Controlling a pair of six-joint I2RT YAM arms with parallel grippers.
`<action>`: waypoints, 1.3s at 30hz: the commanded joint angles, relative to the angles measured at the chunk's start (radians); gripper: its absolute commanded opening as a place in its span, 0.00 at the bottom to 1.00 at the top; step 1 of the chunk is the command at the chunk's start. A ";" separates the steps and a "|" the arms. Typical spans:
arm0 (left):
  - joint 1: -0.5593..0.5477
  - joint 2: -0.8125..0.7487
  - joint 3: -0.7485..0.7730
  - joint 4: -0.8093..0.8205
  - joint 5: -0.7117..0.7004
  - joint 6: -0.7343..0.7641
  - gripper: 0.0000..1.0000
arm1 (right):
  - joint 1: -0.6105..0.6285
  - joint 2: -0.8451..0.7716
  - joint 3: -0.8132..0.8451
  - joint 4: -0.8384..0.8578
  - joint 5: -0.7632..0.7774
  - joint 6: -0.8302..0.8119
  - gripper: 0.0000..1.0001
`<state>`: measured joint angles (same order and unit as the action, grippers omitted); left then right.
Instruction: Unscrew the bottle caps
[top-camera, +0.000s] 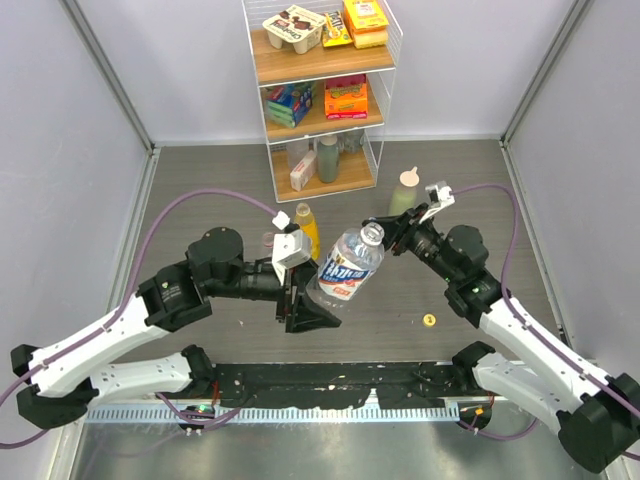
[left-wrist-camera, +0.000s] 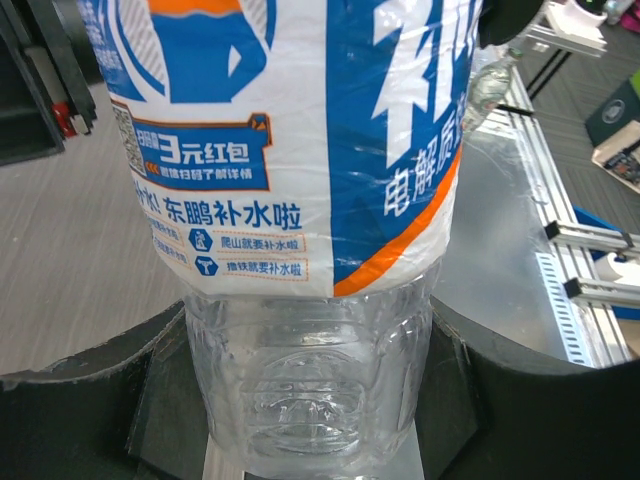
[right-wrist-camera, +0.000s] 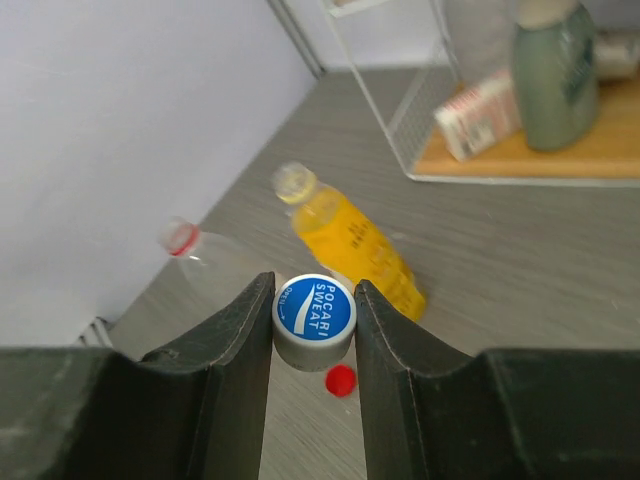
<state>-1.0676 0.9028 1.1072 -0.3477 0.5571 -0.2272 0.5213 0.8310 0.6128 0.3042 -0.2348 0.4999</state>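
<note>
We show the left gripper (top-camera: 312, 300) clamped on the lower body of the blue-white label bottle (top-camera: 352, 262), which it holds tilted above the table (top-camera: 480, 200), neck toward the right arm. The right gripper (right-wrist-camera: 314, 298) is closed on the white cap (right-wrist-camera: 315, 314) with its blue printed top, held just beside that neck and off it. The yellow juice bottle (right-wrist-camera: 350, 240) and the red-ringed clear bottle (right-wrist-camera: 205, 258) are uncapped. The red cap (right-wrist-camera: 341, 380) and yellow cap (top-camera: 429, 320) lie on the table.

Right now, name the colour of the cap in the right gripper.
The cap is blue-topped, white lettering; best in right wrist view.
</note>
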 joint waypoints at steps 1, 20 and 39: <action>-0.003 0.018 -0.010 0.038 -0.109 0.015 0.00 | -0.003 0.051 -0.056 0.019 0.179 -0.018 0.01; -0.003 0.100 -0.015 0.000 -0.086 0.025 0.00 | -0.165 0.601 0.005 -0.136 0.278 0.124 0.02; -0.005 0.108 -0.014 -0.066 -0.131 0.055 0.00 | -0.214 0.504 -0.038 -0.119 0.273 0.129 0.83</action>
<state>-1.0676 1.0122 1.0897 -0.4259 0.4534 -0.1947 0.3111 1.3930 0.5716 0.1631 0.0319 0.6312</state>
